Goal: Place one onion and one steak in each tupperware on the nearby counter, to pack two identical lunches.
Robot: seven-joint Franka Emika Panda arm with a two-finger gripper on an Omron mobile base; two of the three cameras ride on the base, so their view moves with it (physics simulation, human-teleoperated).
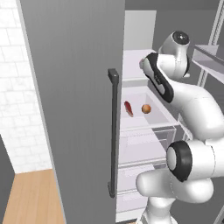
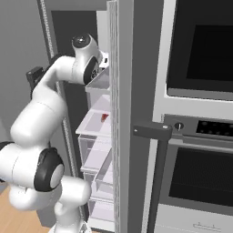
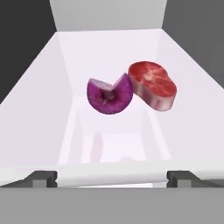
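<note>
On the pale white fridge shelf (image 3: 39, 113), a purple cut onion (image 3: 109, 95) lies left of and touching a red marbled steak slab (image 3: 154, 84). The two-finger gripper (image 3: 112, 177) hovers near the shelf's front edge, jaws spread wide and empty.

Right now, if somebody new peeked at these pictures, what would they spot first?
Probably the big white robot arm reaching into the open fridge. In the hand view, a cut purple onion lies on a pale shelf right against a red steak, beyond the open gripper. Lower down sit a small orange ball and a red piece.
</note>
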